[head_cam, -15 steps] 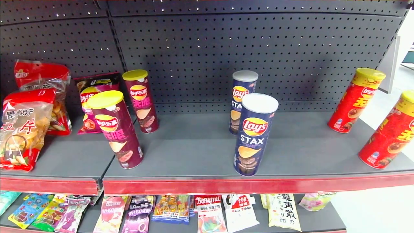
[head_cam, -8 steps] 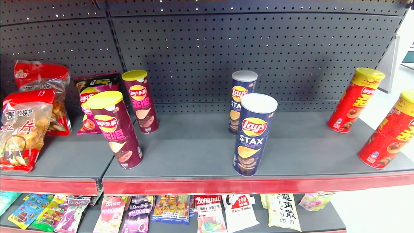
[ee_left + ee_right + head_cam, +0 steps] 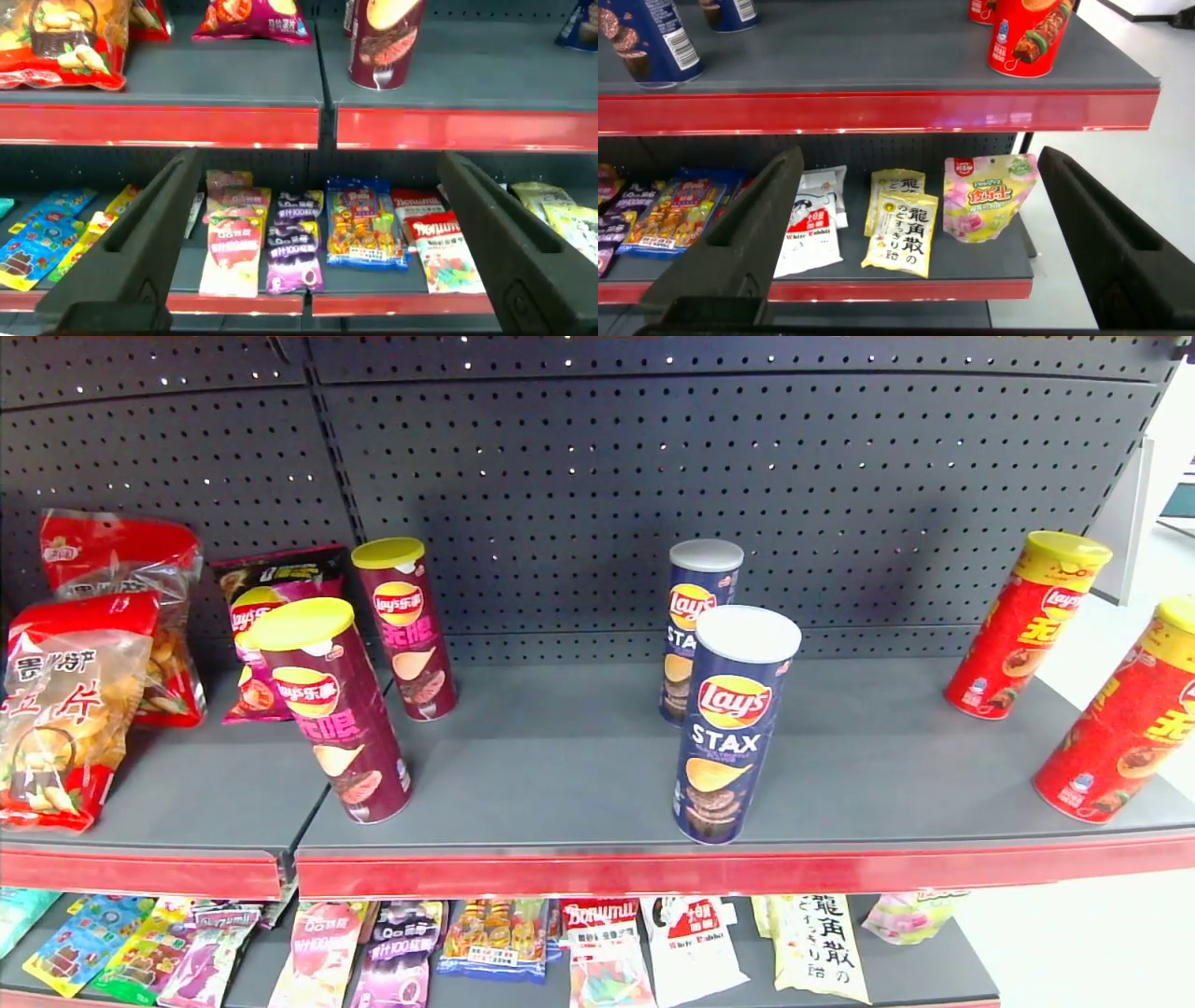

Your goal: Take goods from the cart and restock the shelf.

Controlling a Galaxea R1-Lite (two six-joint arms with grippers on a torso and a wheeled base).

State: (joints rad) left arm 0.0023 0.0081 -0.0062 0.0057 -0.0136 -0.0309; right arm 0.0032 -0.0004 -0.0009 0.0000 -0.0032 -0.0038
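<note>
Nothing on the shelves moved; left claw (image 3: 320, 163) and right claw (image 3: 922, 159) spread wide

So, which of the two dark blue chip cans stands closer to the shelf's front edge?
The front blue can, almost at the red shelf edge. The rear blue can stands behind it, near the pegboard.

left gripper (image 3: 320, 163), right gripper (image 3: 922, 157), jaws apart

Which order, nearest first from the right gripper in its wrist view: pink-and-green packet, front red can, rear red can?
1. pink-and-green packet, lower shelf, before the right gripper.
2. front red can, upper shelf edge.
3. rear red can, behind it.
</note>
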